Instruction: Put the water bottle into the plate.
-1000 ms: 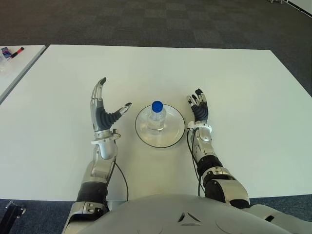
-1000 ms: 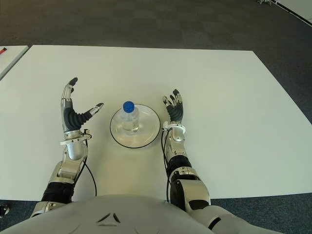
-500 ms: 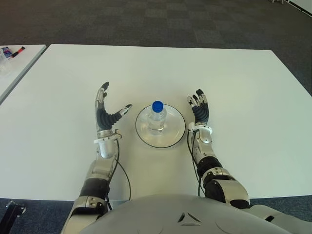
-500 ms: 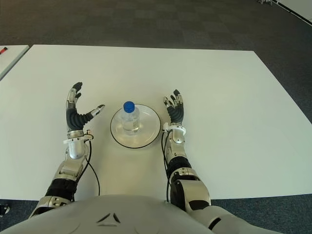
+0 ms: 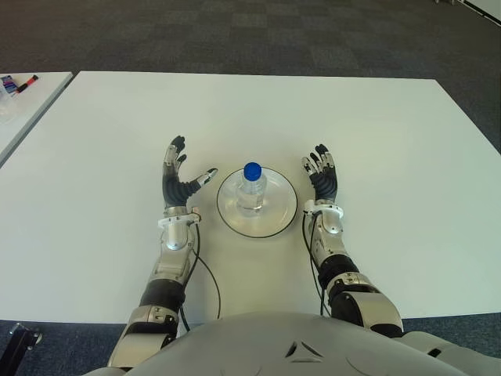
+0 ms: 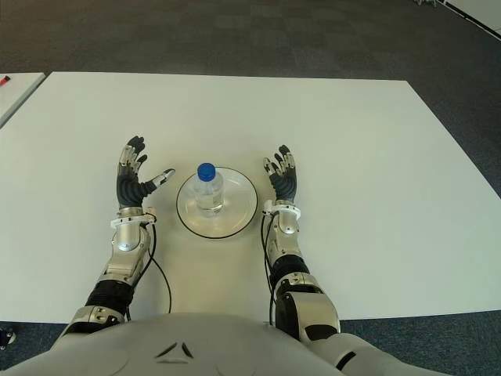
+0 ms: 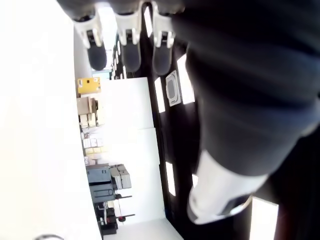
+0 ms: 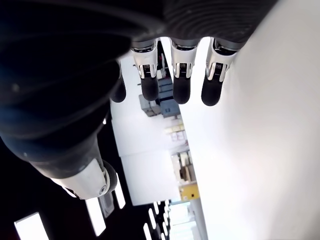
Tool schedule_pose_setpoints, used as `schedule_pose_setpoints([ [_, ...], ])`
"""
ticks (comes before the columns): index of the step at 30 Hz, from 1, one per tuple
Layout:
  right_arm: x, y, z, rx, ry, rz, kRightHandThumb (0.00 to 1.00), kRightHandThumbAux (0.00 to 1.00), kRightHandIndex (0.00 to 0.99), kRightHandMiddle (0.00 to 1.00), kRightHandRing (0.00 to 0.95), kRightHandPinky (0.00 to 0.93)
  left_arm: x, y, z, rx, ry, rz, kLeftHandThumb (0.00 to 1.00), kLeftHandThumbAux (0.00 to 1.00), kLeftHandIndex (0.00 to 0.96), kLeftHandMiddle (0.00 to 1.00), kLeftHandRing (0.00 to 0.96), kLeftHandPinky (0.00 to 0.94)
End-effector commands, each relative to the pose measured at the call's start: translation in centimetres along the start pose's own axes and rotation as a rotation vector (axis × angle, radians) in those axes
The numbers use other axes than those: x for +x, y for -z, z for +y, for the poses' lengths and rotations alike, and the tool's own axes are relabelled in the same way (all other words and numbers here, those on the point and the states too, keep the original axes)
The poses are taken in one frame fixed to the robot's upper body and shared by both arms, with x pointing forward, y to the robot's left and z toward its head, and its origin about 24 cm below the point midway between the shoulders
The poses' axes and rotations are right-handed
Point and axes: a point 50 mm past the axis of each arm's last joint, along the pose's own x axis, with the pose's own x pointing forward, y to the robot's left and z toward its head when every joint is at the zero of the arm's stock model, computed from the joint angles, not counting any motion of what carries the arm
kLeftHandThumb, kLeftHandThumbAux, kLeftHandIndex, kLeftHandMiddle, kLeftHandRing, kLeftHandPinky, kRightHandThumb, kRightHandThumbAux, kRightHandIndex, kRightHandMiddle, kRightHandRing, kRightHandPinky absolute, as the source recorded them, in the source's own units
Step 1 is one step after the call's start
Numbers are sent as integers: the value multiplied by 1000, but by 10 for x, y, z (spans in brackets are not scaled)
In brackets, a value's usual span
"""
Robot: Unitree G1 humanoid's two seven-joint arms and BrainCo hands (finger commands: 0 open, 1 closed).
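**Supervisor:** Where's the bottle right now?

**Me:** I see the water bottle (image 5: 252, 186) standing upright inside the plate (image 5: 280, 220), a little left of the plate's middle, blue cap up. Both sit at the centre of the frame on the white bench (image 5: 391, 141).

**Supervisor:** And the hands?

**Me:** My left hand (image 5: 178, 182) shows just left of the plate, palm turned toward it, fingers spread and straight, thumb pointing at the plate's rim but apart from it. It holds nothing. My right hand (image 5: 322, 176) shows just right of the plate, fingers extended upward in the frame, loose and empty too. Neither one touches the bottle or the plate.

**Supervisor:** Do the wrist cameras agree?

**Me:** Yes. In the left wrist view the fingertips (image 7: 131, 56) stick out straight with nothing between them, and the right wrist view shows the same, fingertips (image 8: 182, 92) extended over bare white bench.

**Supervisor:** Anything else around?

**Me:** A second white bench (image 5: 23, 106) at the upper left edge of the frame with a red marker (image 5: 28, 81) on it, and dark carpet (image 5: 258, 35) along the top
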Motion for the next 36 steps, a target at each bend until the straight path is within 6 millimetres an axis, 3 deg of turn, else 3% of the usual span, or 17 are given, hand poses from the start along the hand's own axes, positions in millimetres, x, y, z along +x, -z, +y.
schedule_pose_setpoints([
  [1,-19,22,5,22,11,100,75,760,98,100,95,138,1,6,0,-49,-18,49,0,961,125,134,118,149],
  [12,-19,22,6,19,13,94,69,759,99,99,96,142,1,8,-6,-110,-44,96,0,997,138,159,131,154],
  [23,-19,22,6,15,13,90,61,753,100,99,95,138,-4,7,-12,-146,-33,107,72,998,130,167,149,183],
  [36,-20,20,6,19,19,82,71,756,98,98,95,141,-8,15,-14,-252,-29,255,64,998,142,171,154,182],
])
